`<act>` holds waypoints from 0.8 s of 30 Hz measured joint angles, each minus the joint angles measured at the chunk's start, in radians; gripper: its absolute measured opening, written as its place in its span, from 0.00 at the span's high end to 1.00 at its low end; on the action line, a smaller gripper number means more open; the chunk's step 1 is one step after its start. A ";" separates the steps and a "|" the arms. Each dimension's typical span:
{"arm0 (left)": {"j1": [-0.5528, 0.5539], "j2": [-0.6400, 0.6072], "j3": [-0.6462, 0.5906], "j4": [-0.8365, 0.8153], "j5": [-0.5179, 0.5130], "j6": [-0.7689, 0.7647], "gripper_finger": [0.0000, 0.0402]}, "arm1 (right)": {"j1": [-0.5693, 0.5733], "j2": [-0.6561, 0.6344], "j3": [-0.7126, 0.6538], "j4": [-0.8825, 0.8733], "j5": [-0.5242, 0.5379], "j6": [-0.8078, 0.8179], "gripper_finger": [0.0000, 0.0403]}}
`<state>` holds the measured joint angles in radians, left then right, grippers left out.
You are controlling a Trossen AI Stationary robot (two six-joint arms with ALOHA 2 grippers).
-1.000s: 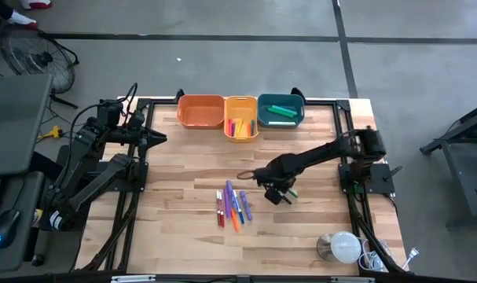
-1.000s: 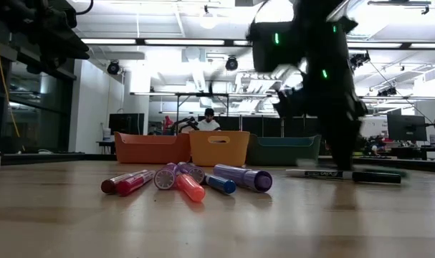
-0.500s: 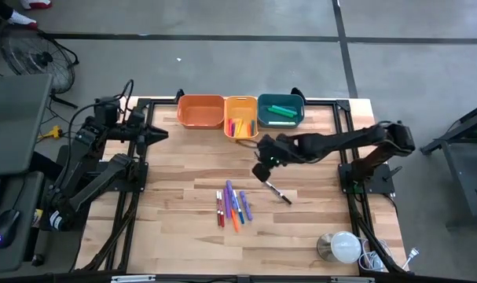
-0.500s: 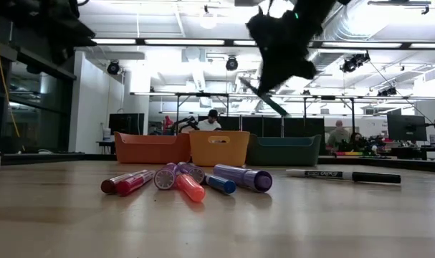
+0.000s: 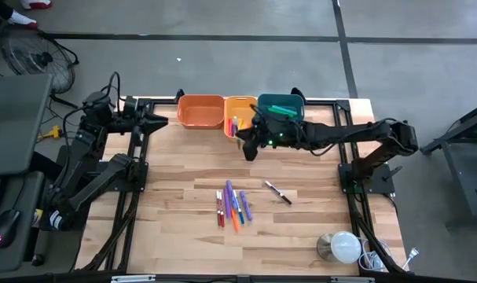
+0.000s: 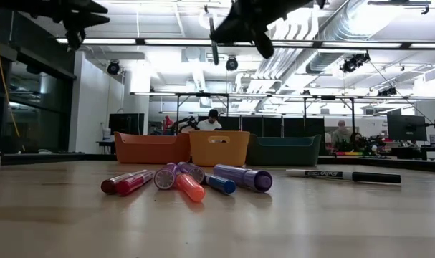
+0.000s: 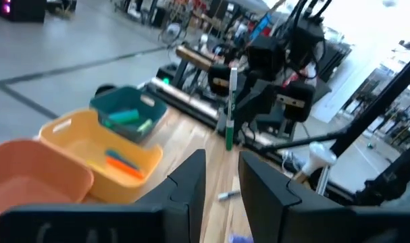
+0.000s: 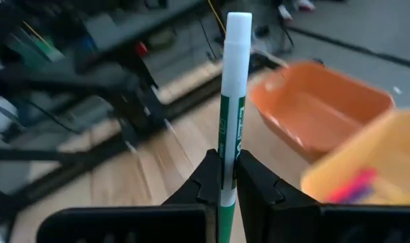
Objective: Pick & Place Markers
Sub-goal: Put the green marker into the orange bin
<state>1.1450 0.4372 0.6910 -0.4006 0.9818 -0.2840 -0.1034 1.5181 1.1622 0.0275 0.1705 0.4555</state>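
The green marker (image 8: pixel 230 115), a second ago low over the surface's middle, now rides upright in the right tool (image 5: pixel 250 146), clamped shut on it beside the yellow bin (image 5: pixel 240 118) near the far edge. The left tool (image 5: pixel 161 120) rises, slightly open, at the far-left corner.

1. I'm looking into a robotics lab: exposed ducts (image 6: pixel 303 39) and strip lights (image 6: pixel 167 41) overhead.
2. Monitors (image 6: pixel 125 122) and benches stand far behind my wooden worktop (image 5: pixel 183 173).
3. Grey concrete floor (image 5: pixel 222 63) surrounds it.

Orange bin (image 5: pixel 200 111), yellow bin (image 5: pixel 240 108), teal bin (image 5: pixel 280 103)
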 joint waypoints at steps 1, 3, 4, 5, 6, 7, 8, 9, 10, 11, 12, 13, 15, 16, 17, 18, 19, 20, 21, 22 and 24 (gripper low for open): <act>0.000 0.005 0.000 0.028 0.000 -0.016 0.78 | -0.007 0.000 0.000 0.028 -0.009 -0.008 0.96; 0.000 0.019 0.000 0.083 0.000 -0.053 0.78 | -0.020 0.000 0.000 0.065 -0.024 -0.014 0.96; 0.000 0.025 0.000 0.109 0.000 -0.070 0.78 | -0.024 0.000 0.000 0.076 -0.026 -0.015 0.96; 0.000 0.031 0.000 0.133 0.000 -0.087 0.78 | -0.029 0.000 0.000 0.084 -0.029 -0.015 0.96; 0.000 0.037 0.000 0.158 0.002 -0.101 0.78 | -0.032 0.000 0.000 0.089 -0.034 -0.015 0.96; 0.000 0.043 0.000 0.183 0.006 -0.115 0.78 | -0.036 0.000 0.000 0.098 -0.044 -0.015 0.96; -0.002 0.048 0.000 0.207 0.010 -0.126 0.78 | -0.038 0.000 0.000 0.109 -0.053 -0.016 0.96; -0.006 0.056 0.000 0.233 0.012 -0.139 0.78 | -0.039 0.000 0.000 0.117 -0.059 -0.018 0.96; -0.016 0.065 0.000 0.259 0.012 -0.148 0.78 | -0.041 0.000 0.001 0.124 -0.062 -0.019 0.96; -0.031 0.077 0.000 0.285 0.012 -0.159 0.78 | -0.041 0.001 0.002 0.128 -0.063 -0.019 0.96; -0.050 0.092 0.000 0.310 0.010 -0.167 0.78 | -0.041 0.002 0.002 0.130 -0.066 -0.020 0.96; -0.071 0.106 0.000 0.332 0.003 -0.174 0.78 | -0.043 0.003 0.002 0.135 -0.070 -0.022 0.96; -0.128 0.144 0.000 0.364 -0.026 -0.181 0.78 | -0.045 0.004 0.002 0.149 -0.077 -0.027 0.96; -0.158 0.162 0.000 0.375 -0.052 -0.183 0.78 | -0.045 0.004 0.002 0.153 -0.078 -0.029 0.96; -0.191 0.182 0.000 0.389 -0.077 -0.182 0.78 | -0.047 0.004 0.002 0.154 -0.079 -0.030 0.96; -0.223 0.201 0.000 0.401 -0.102 -0.175 0.78 | -0.048 0.004 0.002 0.153 -0.080 -0.031 0.96; -0.256 0.219 0.000 0.410 -0.122 -0.168 0.78 | -0.048 0.004 0.002 0.153 -0.080 -0.031 0.96; -0.288 0.237 0.000 0.421 -0.146 -0.161 0.78 | -0.048 0.004 0.002 0.151 -0.083 -0.033 0.96; -0.320 0.256 0.000 0.438 -0.163 -0.153 0.78 | -0.048 0.004 0.002 0.150 -0.086 -0.038 0.96; -0.351 0.276 0.000 0.456 -0.181 -0.145 0.78 | -0.048 0.004 0.002 0.150 -0.089 -0.041 0.96; -0.409 0.328 0.000 0.490 -0.211 -0.139 0.78 | -0.047 0.004 0.002 0.148 -0.095 -0.045 0.96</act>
<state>0.7362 0.7652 0.6910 0.0896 0.7704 -0.4225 -0.1509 1.5219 1.1641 0.1757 0.0756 0.4103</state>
